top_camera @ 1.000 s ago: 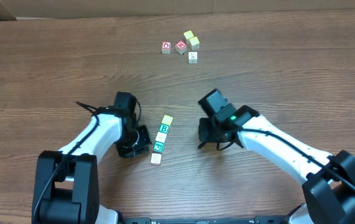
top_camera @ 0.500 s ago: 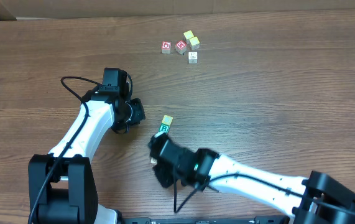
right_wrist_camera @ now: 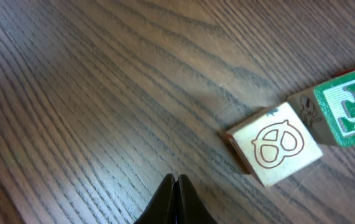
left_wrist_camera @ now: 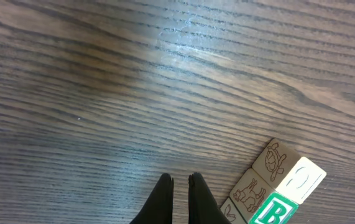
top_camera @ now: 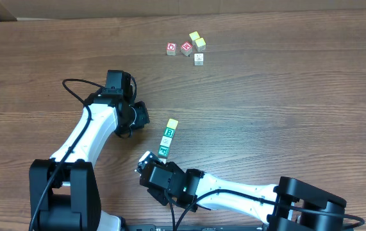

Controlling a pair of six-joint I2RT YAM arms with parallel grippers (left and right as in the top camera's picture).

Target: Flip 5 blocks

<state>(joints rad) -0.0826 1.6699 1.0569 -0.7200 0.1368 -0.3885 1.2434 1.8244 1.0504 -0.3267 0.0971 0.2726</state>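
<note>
I judge I'm working the near end of the row of blocks (top_camera: 166,141), which lies mid-table between my 2 arms. The end block (right_wrist_camera: 276,146), pretzel face up, sits skewed against the green-lettered block (right_wrist_camera: 351,106). The right gripper (right_wrist_camera: 176,182) hangs low just beside it, not touching, fingers pressed together and empty. Next I need to set those tips against its edge and tip it over without knocking the neighbour. The left gripper (left_wrist_camera: 178,182) points down beside the row's far end, fingers together, holding nothing.
</note>
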